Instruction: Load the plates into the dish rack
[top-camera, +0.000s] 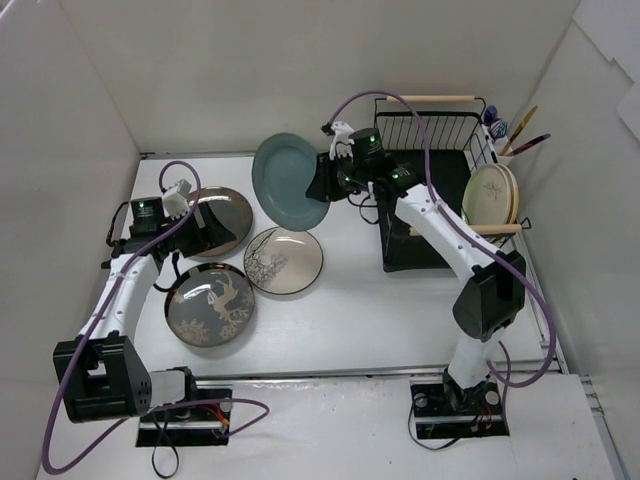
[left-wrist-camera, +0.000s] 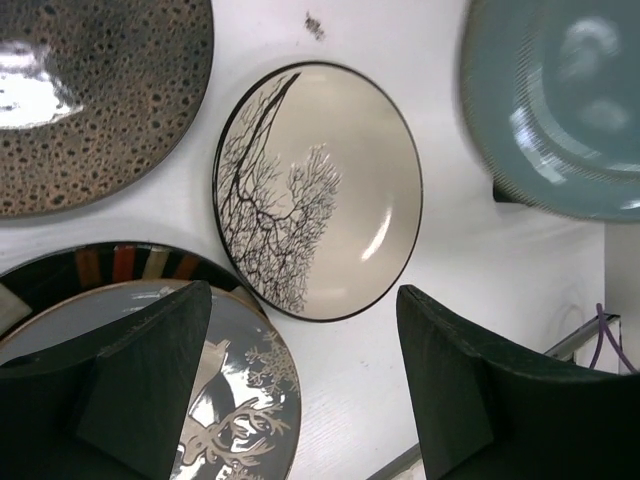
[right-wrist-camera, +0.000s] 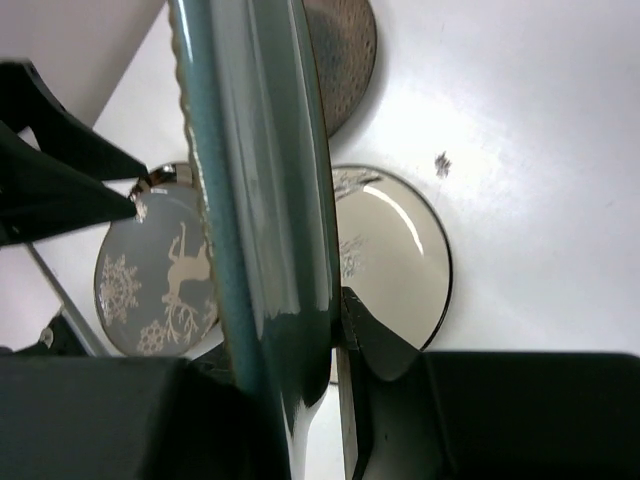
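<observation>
Right gripper (right-wrist-camera: 290, 400) clamped the teal plate (top-camera: 290, 180) by its rim — plate on edge. Left gripper (left-wrist-camera: 302, 295) stood wide, empty.

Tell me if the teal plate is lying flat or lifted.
Lifted, on edge: the right tool grips the teal plate by its rim, above the table, outside the dish rack.

left arm (top-camera: 120, 290) bent low, its gripper (left-wrist-camera: 302, 300) facing down with jaws spread wide; right arm (top-camera: 450, 235) stretched forward - gripper (top-camera: 328, 182) clamped on the teal plate (top-camera: 288, 180).
</observation>
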